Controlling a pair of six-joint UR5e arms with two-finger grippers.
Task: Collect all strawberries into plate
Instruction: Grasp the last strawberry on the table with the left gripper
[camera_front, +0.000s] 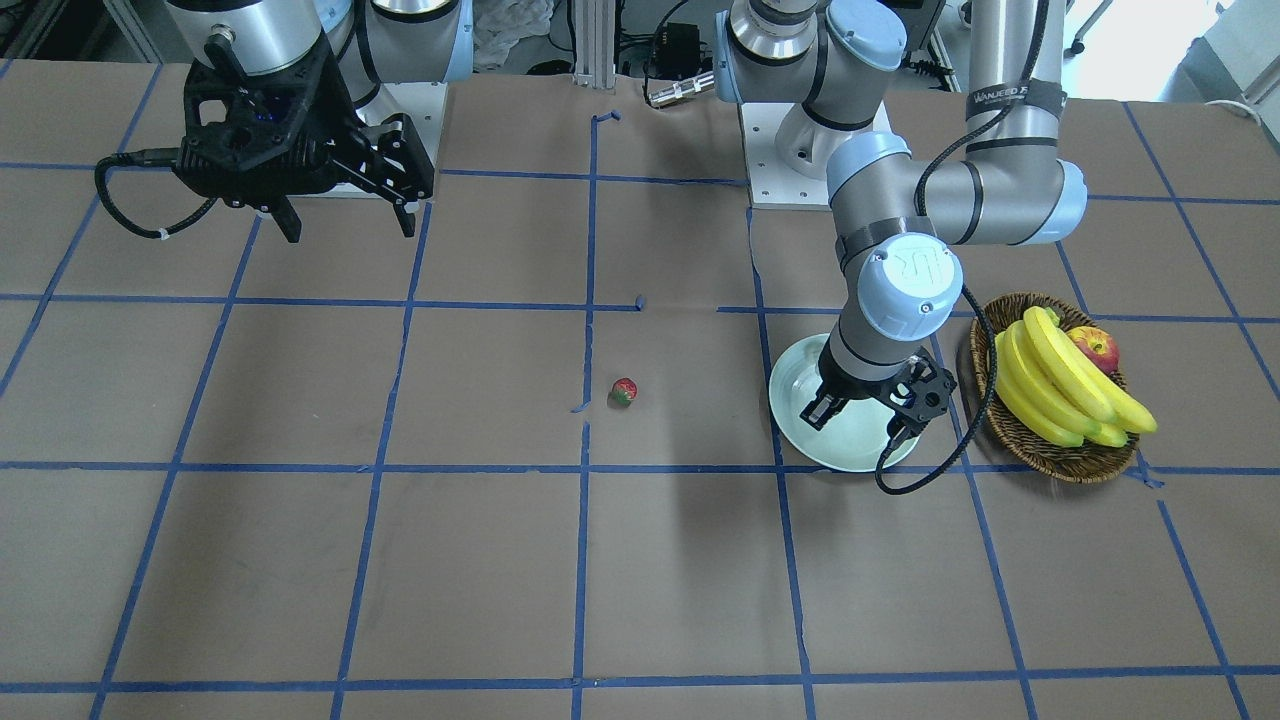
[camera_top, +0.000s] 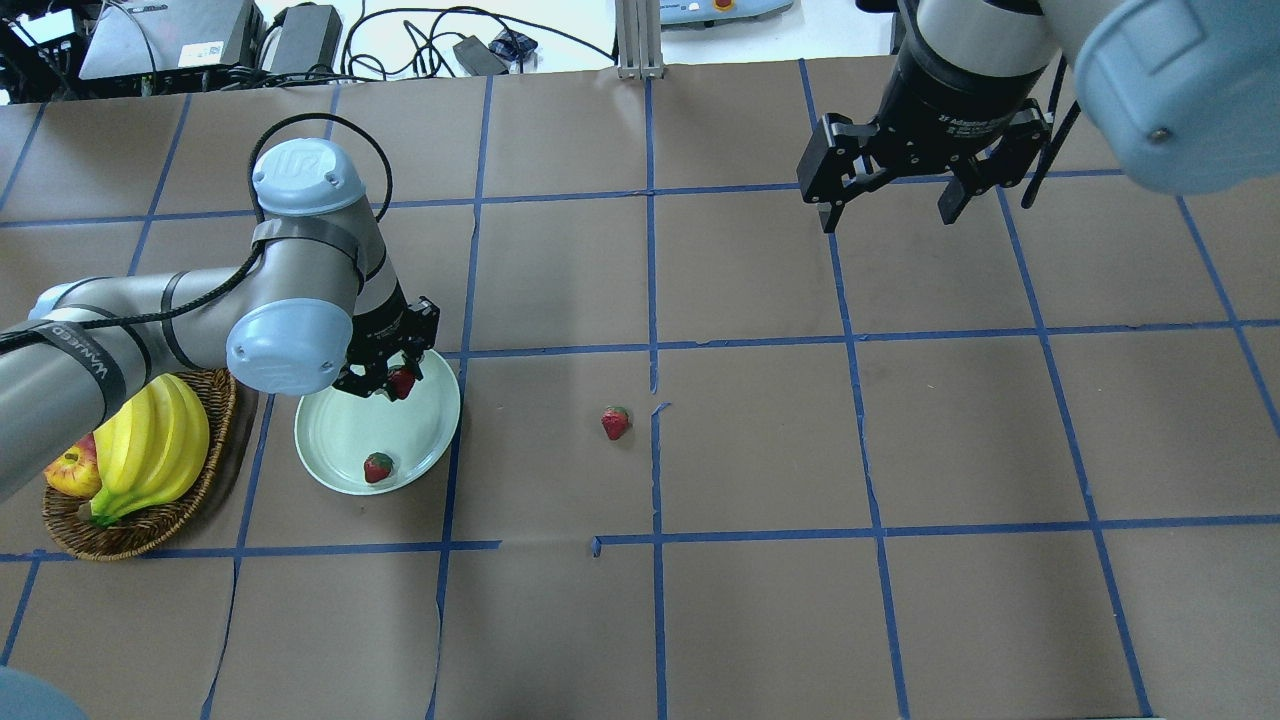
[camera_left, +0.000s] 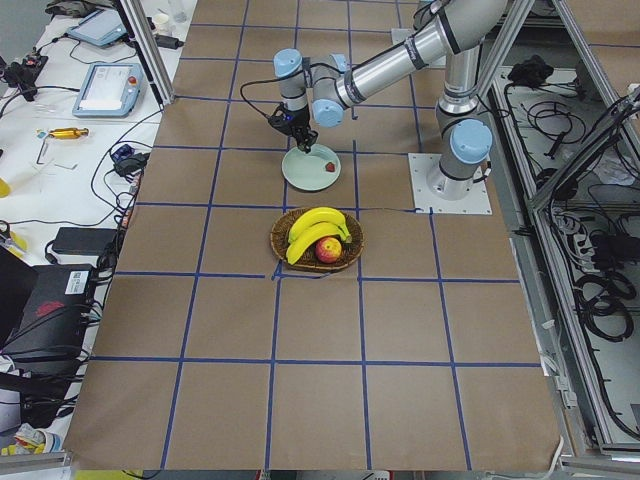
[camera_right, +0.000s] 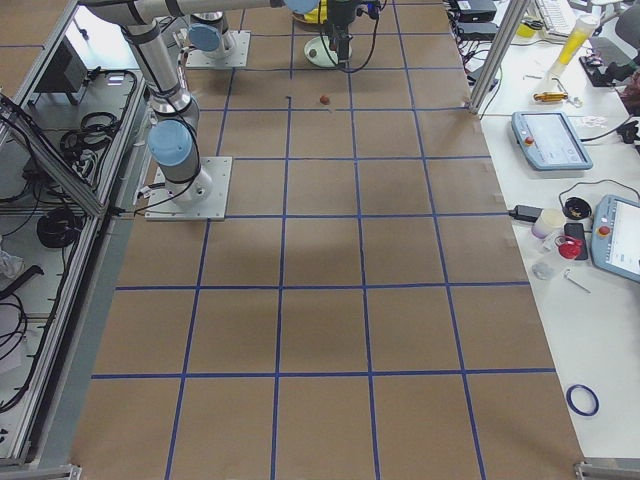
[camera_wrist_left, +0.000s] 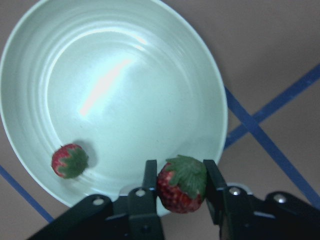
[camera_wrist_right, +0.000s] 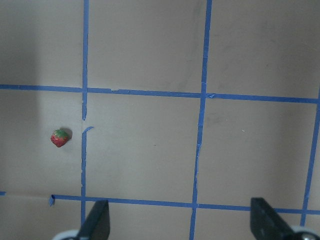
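The pale mint plate (camera_top: 345, 435) lies on the table's left side and also shows in the left wrist view (camera_wrist_left: 125, 95). One strawberry (camera_top: 378, 467) lies inside it near the rim (camera_wrist_left: 69, 161). My left gripper (camera_top: 398, 378) is opening around a second strawberry (camera_wrist_left: 181, 184) just above the plate's rim. A third strawberry (camera_top: 615, 422) lies on the brown paper near the table's middle, also in the right wrist view (camera_wrist_right: 59, 137). My right gripper (camera_top: 888, 215) is open and empty, high over the far right of the table.
A brown wicker basket (camera_top: 140, 535) with bananas (camera_top: 150, 445) and a red-yellow apple (camera_top: 68, 475) stands right next to the plate's left. Blue tape lines grid the brown paper. The left arm's black cable (camera_front: 930, 470) loops over the plate's side.
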